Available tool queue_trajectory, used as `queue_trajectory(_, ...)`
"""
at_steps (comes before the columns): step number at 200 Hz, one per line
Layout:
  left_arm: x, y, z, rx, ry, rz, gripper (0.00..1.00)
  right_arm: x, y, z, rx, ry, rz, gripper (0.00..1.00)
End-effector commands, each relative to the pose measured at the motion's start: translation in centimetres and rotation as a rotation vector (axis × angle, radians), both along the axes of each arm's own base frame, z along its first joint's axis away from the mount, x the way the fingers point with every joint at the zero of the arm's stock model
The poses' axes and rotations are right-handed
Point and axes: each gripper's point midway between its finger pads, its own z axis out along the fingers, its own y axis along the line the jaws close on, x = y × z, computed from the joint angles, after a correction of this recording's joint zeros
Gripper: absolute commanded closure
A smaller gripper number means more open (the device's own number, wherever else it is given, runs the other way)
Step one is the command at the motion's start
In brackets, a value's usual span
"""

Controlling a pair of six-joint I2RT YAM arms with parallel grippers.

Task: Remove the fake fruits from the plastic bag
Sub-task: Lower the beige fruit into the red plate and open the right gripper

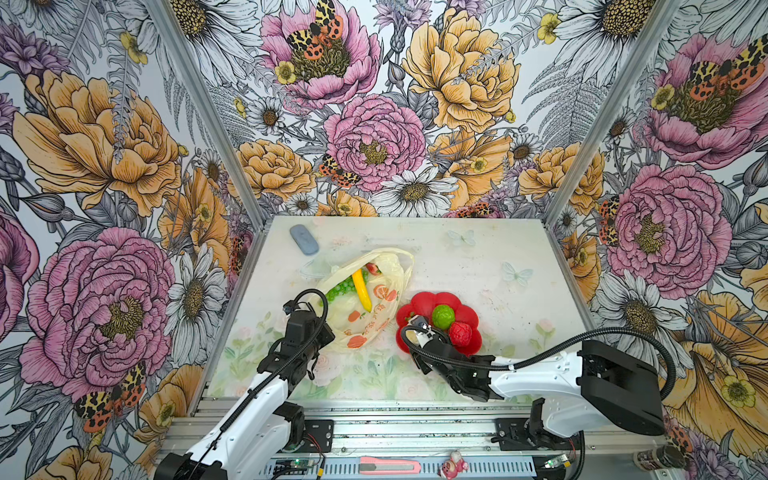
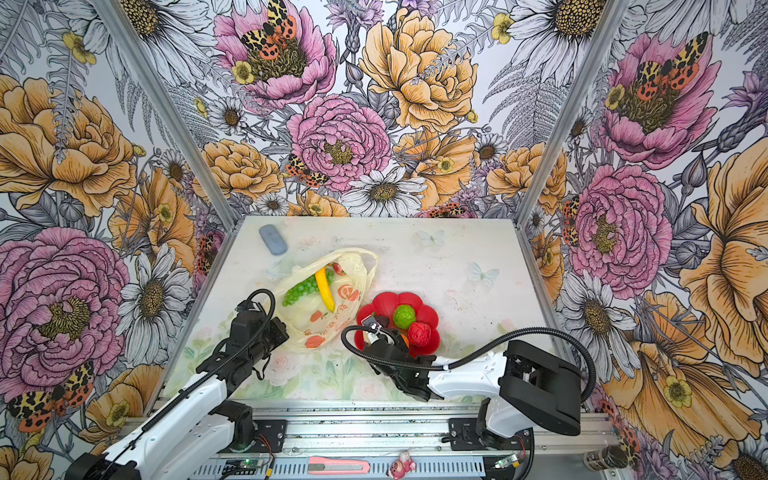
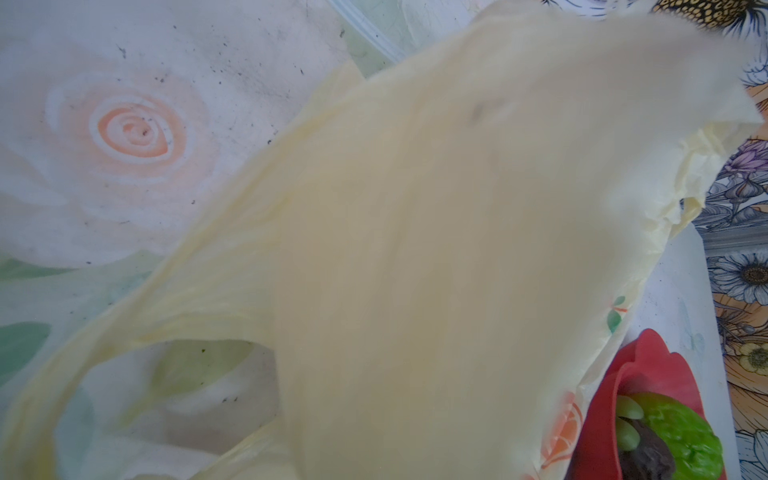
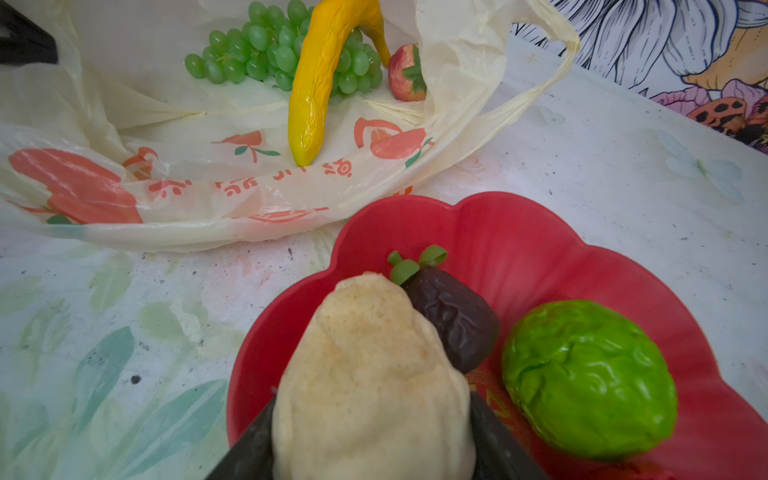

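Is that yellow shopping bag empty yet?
Not empty: a banana, a green grape bunch and a strawberry lie inside the plastic bag, seen through its open mouth.

Open tabletop (image 1: 511,257) runs from 12 to 3 o'clock, bare to the walls. The plastic bag (image 1: 376,266) fills centre to 10 o'clock, its film held raised at 8 by the left gripper (image 1: 322,332). The red plate (image 1: 432,296) crowds 4 o'clock (barely a slit between the two), with the right gripper (image 1: 420,330) and its cream piece (image 4: 365,374) over the rim. A blue-grey oval (image 1: 304,239) lies at 11.

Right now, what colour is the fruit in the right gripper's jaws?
The held fruit is cream with tan speckles, clearest in the right wrist view.
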Motion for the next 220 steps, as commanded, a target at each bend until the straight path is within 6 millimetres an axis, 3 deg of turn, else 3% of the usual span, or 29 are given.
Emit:
queue_trajectory(1,0.7,-0.3,1.4,-0.005,-0.030,-0.019,1.00,1.0,0.8,1.0,0.034,-0.022,-0.038,0.38)
queue_trajectory(76,0.8,-0.1,1.7,0.002,-0.035,-0.015,1.00,2.1,-0.4,-0.1,0.011,0.007,-0.114,0.37)
queue_trajectory(134,0.8,0.0,1.5,0.004,-0.034,-0.011,1.00,2.3,-0.7,0.0,0.021,0.013,-0.122,0.18)
queue_trajectory(220,1.2,-0.7,1.1,-0.014,-0.023,-0.043,1.00,2.3,-1.5,2.2,0.079,-0.017,-0.130,0.08)
